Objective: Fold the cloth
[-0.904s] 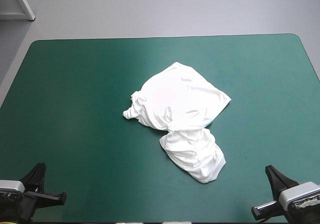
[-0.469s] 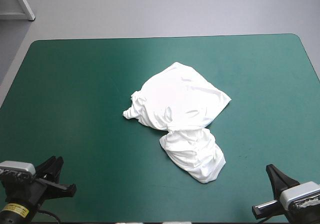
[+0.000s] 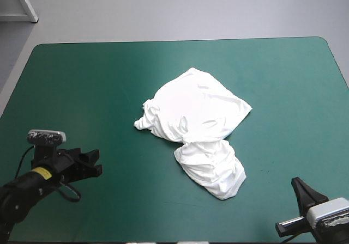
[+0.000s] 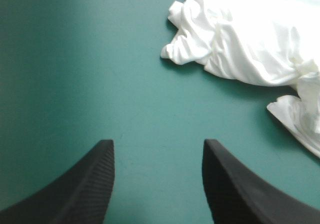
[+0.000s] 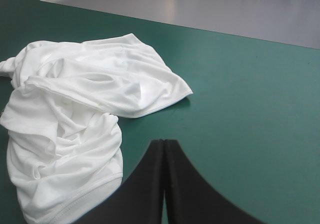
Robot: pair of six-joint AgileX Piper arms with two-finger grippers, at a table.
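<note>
High camera looked down from behind over the whole table (image 3: 82,80). Left wrist camera hung low and close, right wrist farther back, both facing the T-shirt (image 5: 75,94), which all three views shared.

Tabletop (image 3: 82,80): teal-green cover, smooth and flat, far corners rounded, thin dark rim along the far edge. Cover lighter toward the far side, darker toward the near left. Beyond the far edge, grey floor (image 3: 191,15). White frame piece (image 3: 24,1) slants off the far-left corner, apart from the tabletop.
</note>
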